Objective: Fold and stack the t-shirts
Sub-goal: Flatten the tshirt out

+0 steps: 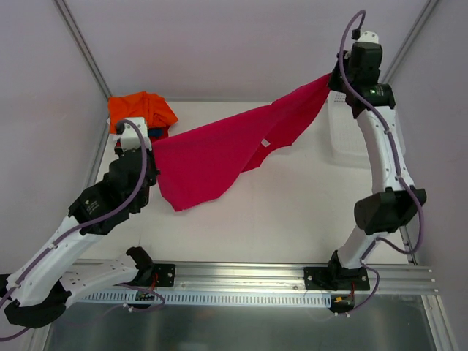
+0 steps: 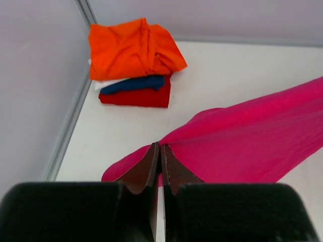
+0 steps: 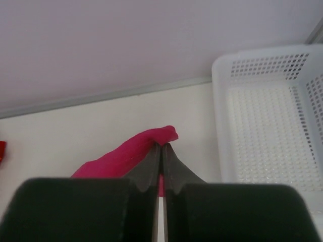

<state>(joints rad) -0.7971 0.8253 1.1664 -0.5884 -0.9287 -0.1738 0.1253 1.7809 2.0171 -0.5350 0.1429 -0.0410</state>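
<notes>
- Magenta-pink soft cloth t-shirt (image 1: 219,157) hangs stretched between both arms over the white surface (image 1: 278,219); its sag suggests it is light and limp.
- Left jaws and right jaws are pinched tight on opposite edges; hems and corners look the best holds.

The right gripper (image 3: 161,145) has its jaws pressed together on a bunched fold of the magenta t-shirt (image 3: 126,154), just left of the white mesh basket (image 3: 218,101), which sits on the pale counter (image 3: 75,131).
</notes>
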